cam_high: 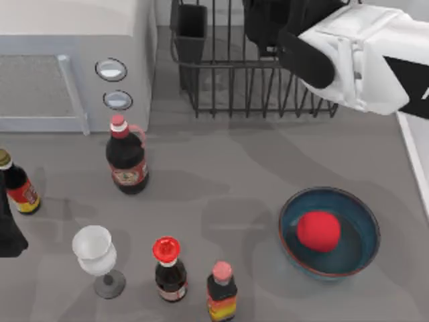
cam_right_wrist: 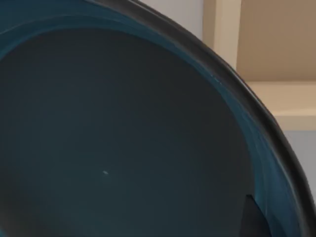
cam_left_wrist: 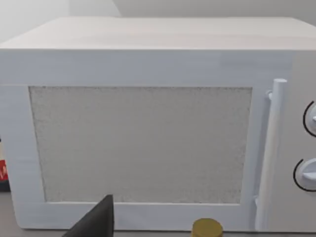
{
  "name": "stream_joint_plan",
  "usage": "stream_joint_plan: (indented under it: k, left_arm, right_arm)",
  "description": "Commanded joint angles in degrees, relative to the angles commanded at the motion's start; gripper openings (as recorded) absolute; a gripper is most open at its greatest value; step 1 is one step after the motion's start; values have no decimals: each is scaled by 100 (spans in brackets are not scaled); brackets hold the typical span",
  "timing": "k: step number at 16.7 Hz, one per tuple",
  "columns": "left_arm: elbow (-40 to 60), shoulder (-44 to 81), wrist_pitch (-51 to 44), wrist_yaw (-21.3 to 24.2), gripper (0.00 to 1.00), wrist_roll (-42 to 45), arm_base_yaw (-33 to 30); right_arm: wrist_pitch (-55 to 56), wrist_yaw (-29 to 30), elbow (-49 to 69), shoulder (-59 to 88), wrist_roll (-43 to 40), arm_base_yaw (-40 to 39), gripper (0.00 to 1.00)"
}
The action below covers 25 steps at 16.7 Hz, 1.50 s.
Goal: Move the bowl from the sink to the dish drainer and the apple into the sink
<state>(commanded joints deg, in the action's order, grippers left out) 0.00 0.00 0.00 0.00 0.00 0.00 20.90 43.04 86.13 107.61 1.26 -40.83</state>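
Bowl (cam_right_wrist: pixel 123 138): round, deep, smooth teal glaze

— Where am I driving this?
— A kitchen counter, I'd say: boxy white microwave (cam_high: pixel 67 60), black wire dish drainer (cam_high: pixel 255 74), dark sauce bottles (cam_high: pixel 127 157) on grey worktop (cam_high: pixel 221 168).

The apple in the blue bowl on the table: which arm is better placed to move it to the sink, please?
Probably the right. The apple lies at the table's right, beside the sink edge, under the right arm; the left gripper sits at the far left.
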Motion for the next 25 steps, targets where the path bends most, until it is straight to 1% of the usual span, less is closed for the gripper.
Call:
stream_joint_plan:
  k: [3,5,7,11,24,25]
  left_arm:
    - [0,0,0,0,100,0,0]
    - [0,0,0,0,100,0,0]
    - [0,0,0,0,100,0,0]
    - [0,0,0,0,100,0,0]
    - [0,0,0,0,100,0,0]
    - [0,0,0,0,100,0,0]
  right_arm:
    - [1133,-253,-511,545,-6,236,0]
    - [1633,-393,-784,801,-15,366,0]
    - [1888,-479,-950,934,-23,450,0]
    - [1925,-493,-976,953,-24,462,0]
    - [1925,-493,-976,953,-24,462,98]
    - [1925,-493,-976,953,-24,462,100]
